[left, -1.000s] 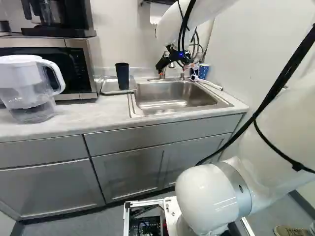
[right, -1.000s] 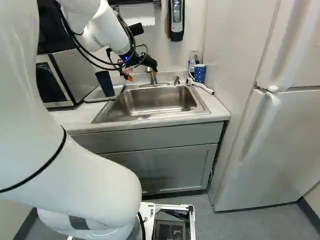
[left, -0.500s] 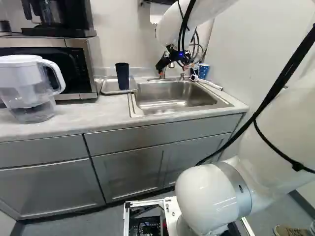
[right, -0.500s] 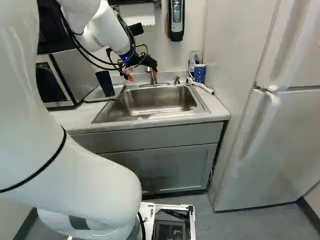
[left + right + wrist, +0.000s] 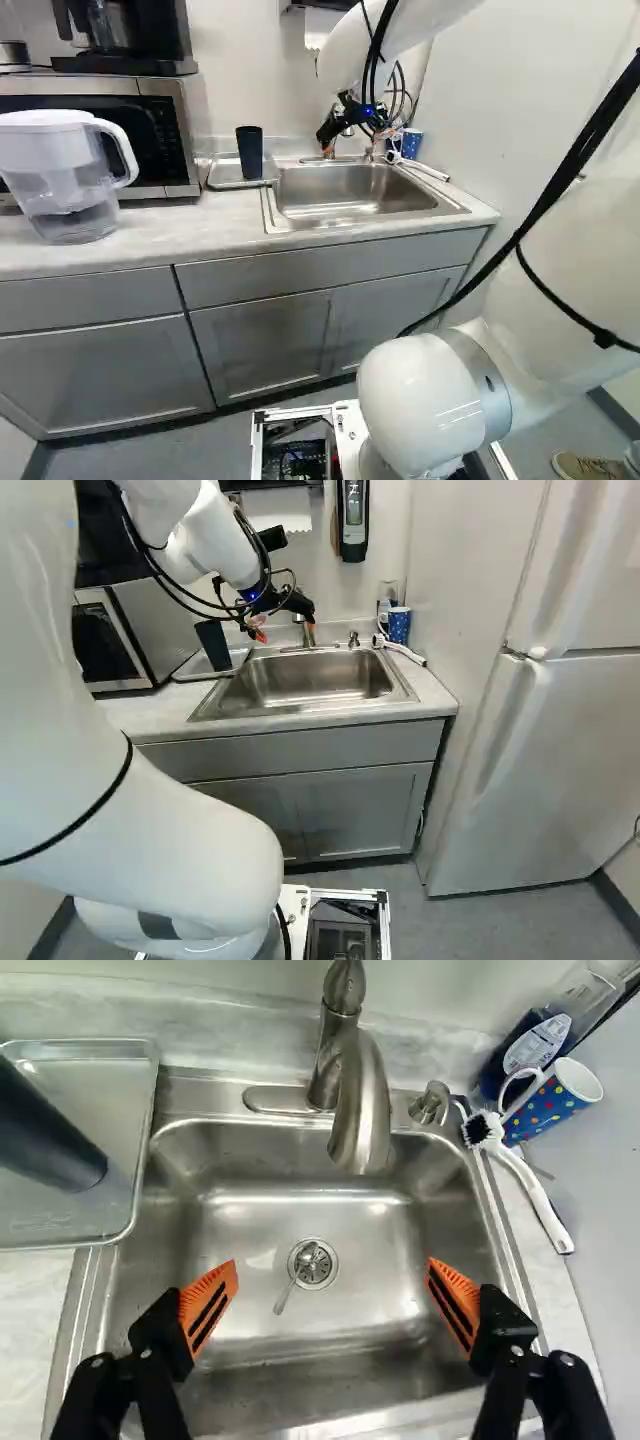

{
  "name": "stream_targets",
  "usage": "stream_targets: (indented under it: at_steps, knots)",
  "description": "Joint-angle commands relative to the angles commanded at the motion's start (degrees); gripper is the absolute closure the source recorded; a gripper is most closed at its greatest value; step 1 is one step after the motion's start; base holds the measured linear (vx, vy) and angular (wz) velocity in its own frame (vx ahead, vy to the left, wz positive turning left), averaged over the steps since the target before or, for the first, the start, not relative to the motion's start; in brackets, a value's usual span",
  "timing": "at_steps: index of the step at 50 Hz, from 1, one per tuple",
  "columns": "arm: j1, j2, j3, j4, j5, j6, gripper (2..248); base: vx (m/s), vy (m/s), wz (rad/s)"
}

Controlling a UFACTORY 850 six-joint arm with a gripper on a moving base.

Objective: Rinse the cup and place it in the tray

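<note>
cup point(image 5: 250, 155) in tray point(image 5: 120, 1085), between microwave point(image 5: 160, 125) and sink point(image 5: 250, 1215)

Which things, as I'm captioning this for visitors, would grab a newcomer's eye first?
Probably the white arm, huge in both base views, its orange-padded jaws spread open over the steel sink. Next, likely the dark cup on the tray beside the sink.
</note>
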Motion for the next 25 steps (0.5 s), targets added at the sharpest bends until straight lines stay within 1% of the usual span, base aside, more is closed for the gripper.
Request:
stream_targets:
  at_steps: [25]
  knots:
    - [0.0, 0.0, 0.0, 0.0, 0.0, 0.0, 3, -0.068, -0.001, 0.007]
